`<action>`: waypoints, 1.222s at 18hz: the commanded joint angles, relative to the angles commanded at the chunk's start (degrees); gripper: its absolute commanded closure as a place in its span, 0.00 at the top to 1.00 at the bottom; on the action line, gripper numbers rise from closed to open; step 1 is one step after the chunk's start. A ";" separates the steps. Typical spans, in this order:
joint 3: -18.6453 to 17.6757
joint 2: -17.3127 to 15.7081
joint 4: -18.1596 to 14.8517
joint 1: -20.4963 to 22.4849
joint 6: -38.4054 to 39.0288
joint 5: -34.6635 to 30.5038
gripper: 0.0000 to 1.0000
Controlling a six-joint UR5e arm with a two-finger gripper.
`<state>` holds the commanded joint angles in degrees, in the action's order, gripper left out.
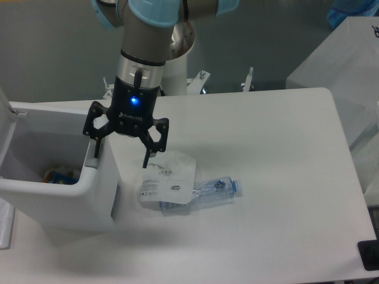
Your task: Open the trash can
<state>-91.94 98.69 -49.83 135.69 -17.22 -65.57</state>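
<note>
The trash can (59,204), a big white boxy bin, stands at the table's left edge with its top open. Its lid (5,127) stands up at the far left, mostly cut off by the frame. Some coloured rubbish (56,176) lies inside. My gripper (121,155) hangs open at the bin's right rim, pointing down. Its left finger (96,147) sits at the grey latch tab on the rim, and the right finger (145,157) is over the table. Nothing is held between them.
A crushed clear plastic bottle (210,189) with a white label sheet (169,177) lies on the table just right of the gripper. A white box (346,59) stands off the table's right side. A black object (368,254) shows at the bottom right corner.
</note>
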 joint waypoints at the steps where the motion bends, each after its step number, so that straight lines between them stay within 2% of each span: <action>1: 1.14 0.79 0.09 1.14 -0.27 -0.09 1.00; 5: 6.59 6.76 0.35 5.36 -1.31 -0.26 1.00; 7: 7.57 8.96 0.26 8.17 -7.79 -3.32 1.00; 10: 7.22 11.16 0.00 11.78 -22.28 -10.88 1.00; 12: 7.04 12.39 -0.09 14.24 -28.81 -11.78 1.00; 15: 7.66 14.68 0.00 17.58 -34.34 -11.87 1.00; 16: 7.57 14.86 0.00 18.37 -38.81 -11.87 1.00; 19: 6.87 15.83 -0.35 19.60 -51.74 -12.30 1.00; 22: 5.90 15.65 -0.70 19.61 -58.88 -16.59 1.00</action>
<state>-86.04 114.35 -50.54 155.30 -76.10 -82.16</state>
